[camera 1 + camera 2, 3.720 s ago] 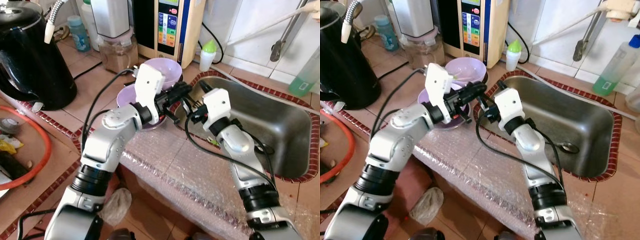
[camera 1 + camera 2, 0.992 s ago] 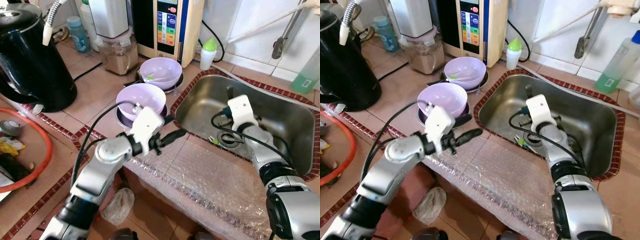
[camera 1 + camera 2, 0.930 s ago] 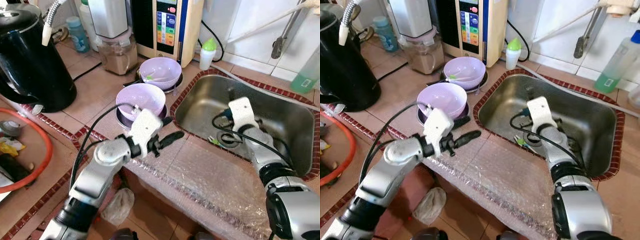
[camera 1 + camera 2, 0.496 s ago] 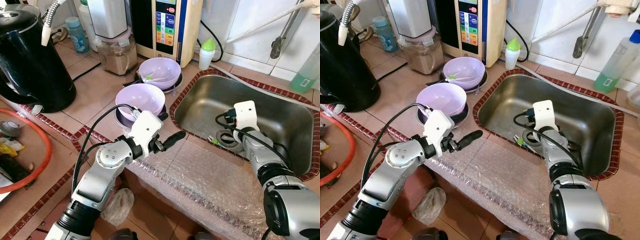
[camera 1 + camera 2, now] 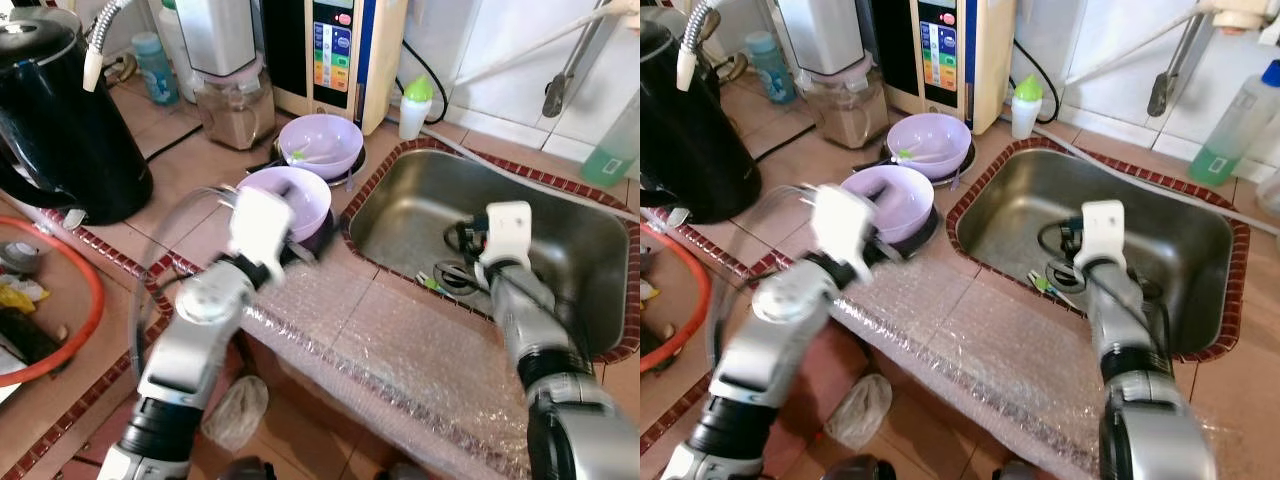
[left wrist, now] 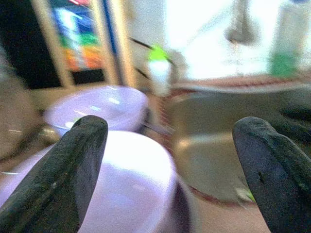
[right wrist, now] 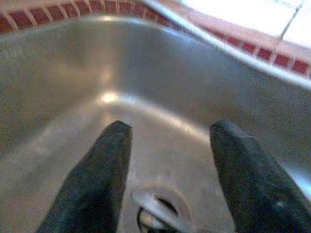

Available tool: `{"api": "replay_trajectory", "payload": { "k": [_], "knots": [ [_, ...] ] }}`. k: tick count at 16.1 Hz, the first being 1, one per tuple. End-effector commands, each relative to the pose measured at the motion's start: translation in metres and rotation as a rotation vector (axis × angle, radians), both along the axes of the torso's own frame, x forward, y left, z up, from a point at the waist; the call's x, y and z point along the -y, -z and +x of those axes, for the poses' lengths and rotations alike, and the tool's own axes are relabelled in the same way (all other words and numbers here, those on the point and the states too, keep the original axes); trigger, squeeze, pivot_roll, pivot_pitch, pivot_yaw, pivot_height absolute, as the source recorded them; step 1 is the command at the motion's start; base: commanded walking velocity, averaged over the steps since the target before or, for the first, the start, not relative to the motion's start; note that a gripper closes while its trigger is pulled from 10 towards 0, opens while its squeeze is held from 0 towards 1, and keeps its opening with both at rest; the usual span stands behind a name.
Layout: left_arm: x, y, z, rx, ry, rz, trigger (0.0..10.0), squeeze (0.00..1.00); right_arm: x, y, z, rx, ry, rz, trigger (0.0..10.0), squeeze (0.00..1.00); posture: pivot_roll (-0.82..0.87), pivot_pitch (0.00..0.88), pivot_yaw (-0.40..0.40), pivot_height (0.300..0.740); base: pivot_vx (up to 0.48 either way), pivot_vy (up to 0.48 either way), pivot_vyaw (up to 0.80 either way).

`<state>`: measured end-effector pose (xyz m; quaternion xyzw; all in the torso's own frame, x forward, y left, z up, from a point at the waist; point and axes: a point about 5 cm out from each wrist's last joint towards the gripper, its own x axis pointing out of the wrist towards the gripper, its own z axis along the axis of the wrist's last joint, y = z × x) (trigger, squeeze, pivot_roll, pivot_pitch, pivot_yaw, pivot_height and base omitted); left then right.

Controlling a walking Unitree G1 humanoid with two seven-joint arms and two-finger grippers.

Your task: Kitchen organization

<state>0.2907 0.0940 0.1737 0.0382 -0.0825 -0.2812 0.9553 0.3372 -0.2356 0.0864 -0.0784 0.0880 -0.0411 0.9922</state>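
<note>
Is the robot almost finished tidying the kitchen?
Not yet. Nothing is held. The open left gripper is at the near purple bowl; the open right gripper hangs in the sink above the spoon. The far bowl waits.

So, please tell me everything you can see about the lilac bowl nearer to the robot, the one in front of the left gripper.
The nearer lilac bowl is round, smooth and glossy, plastic by its look, and stands upright, with nothing visible inside. It sits on a dark round plate on the tiled counter, just left of the steel sink. A second lilac bowl stands behind it, apart from it, with a utensil inside. The left gripper, open, points at the nearer bowl's rim without touching it.
</note>
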Motion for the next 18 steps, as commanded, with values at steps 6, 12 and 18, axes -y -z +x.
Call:
{"api": "replay_trajectory", "payload": {
  "k": [6,12,18],
  "knots": [
    [-0.036,-0.007,-0.006,0.029,-0.262,-0.011,10.0,0.00,-0.001,-0.005,-0.015,0.043,0.022,-0.005,10.0,0.86,-0.02,0.049,0.026,0.740,0.000,0.000,-0.64],
    [-0.075,-0.017,-0.009,0.032,-0.601,-0.042,10.0,0.00,-0.018,-0.010,-0.034,0.062,-0.044,-0.009,10.0,0.00,-0.01,0.100,0.040,0.740,0.000,0.000,0.00],
    [-0.067,-0.002,0.015,-0.214,-0.503,-0.142,10.0,0.00,-0.076,-0.036,-0.062,0.237,-0.348,0.057,10.0,0.00,-0.03,0.103,0.046,0.740,0.000,0.000,0.00]
  ]
}}
